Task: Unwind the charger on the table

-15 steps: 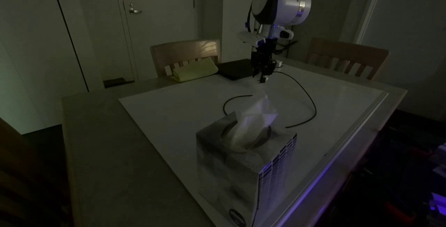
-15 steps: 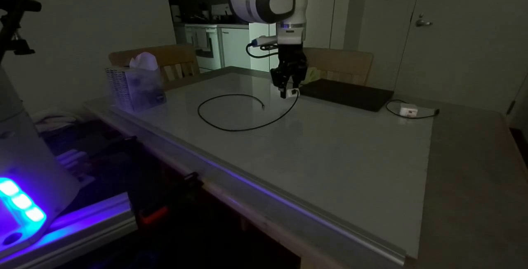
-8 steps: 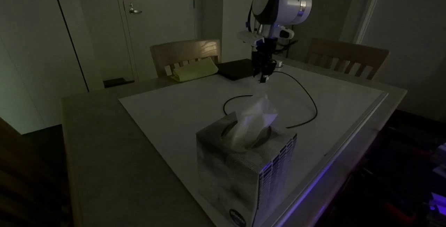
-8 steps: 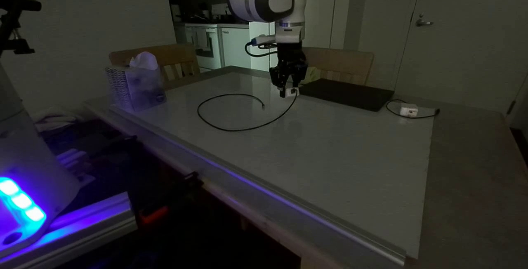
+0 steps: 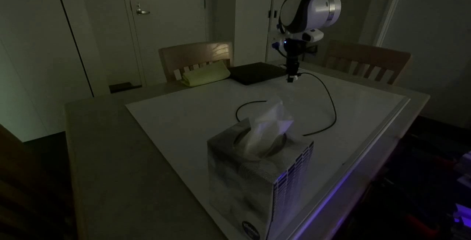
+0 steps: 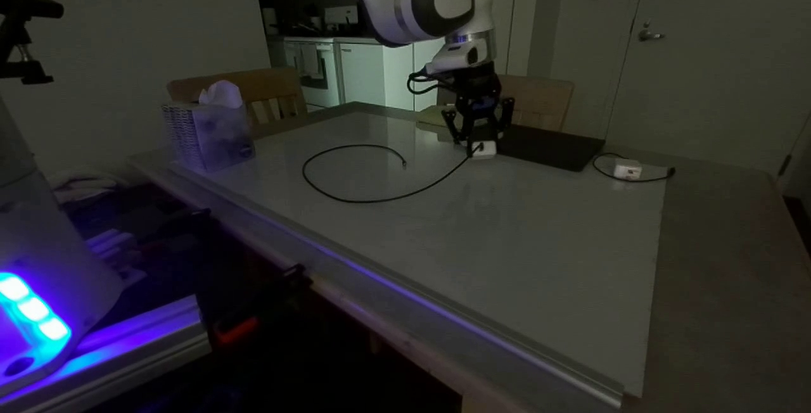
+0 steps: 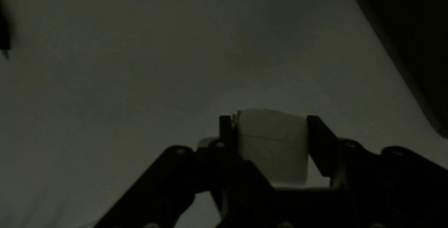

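Observation:
The charger is a long black cable [image 6: 364, 201] with a white plug block [image 6: 485, 149] at one end. The cable lies in one wide open curve on the white top of the table [image 6: 519, 261], its free end inside the curve. My gripper [image 7: 268, 123] is shut on the plug block, which shows between both fingers in the wrist view. In both exterior views my gripper [image 5: 292, 78] is low over the table beside the flat black pad; I cannot tell whether the block touches the table. The tissue box hides part of the cable [image 5: 333, 105] in an exterior view.
A tissue box [image 5: 250, 181] stands on the table. The flat black pad [image 6: 545, 146] lies close to my gripper. A yellow-green cloth [image 5: 208, 73] lies next to it. A second white block [image 6: 627, 169] with a short black cable lies near the table's edge. Wooden chairs [image 5: 366, 57] stand around.
In the last half second my gripper has moved right in both exterior views and turned and tilted, carrying the plug block. The cable's near end followed; its far curve stayed in place.

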{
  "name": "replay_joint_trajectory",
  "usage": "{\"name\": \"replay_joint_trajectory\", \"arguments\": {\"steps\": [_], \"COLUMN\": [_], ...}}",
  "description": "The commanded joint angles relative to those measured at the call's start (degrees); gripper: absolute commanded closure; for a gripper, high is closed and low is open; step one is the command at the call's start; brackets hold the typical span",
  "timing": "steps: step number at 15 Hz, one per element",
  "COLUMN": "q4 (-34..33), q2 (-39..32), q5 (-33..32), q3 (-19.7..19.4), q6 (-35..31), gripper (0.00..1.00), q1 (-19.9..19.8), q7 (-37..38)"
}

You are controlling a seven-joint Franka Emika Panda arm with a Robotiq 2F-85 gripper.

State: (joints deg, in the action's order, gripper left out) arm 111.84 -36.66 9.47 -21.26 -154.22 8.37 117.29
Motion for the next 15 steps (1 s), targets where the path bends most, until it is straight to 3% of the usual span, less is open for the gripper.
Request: {"name": "replay_joint_trajectory", "arguments": {"steps": [1, 6, 7, 8, 12, 13, 15], "q4": [4.0, 8.8, 5.3, 5.6, 5.3, 5.3, 4.5], "q2": [1.6, 2.8, 0.6, 0.6, 0.4, 0.4, 0.3], "q5": [-1.0, 0.9, -1.6, -2.0, -2.1, -2.1, -0.7], "q3": [-3.1, -5.7, -4.9, -5.0, -4.3, -4.2, -4.4], "q6": [-2.9, -4.9, -3.3, -3.4, -3.3, -3.3, -1.0], "gripper": [0.71, 0.71, 0.71, 0.46, 0.46, 0.71, 0.71], "q1": [-1.3, -5.2, -5.2, -5.9, -5.9, -5.8, -6.0], "q7": [8.3, 17.5, 16.1, 16.4, 16.3, 16.3, 19.2]}}
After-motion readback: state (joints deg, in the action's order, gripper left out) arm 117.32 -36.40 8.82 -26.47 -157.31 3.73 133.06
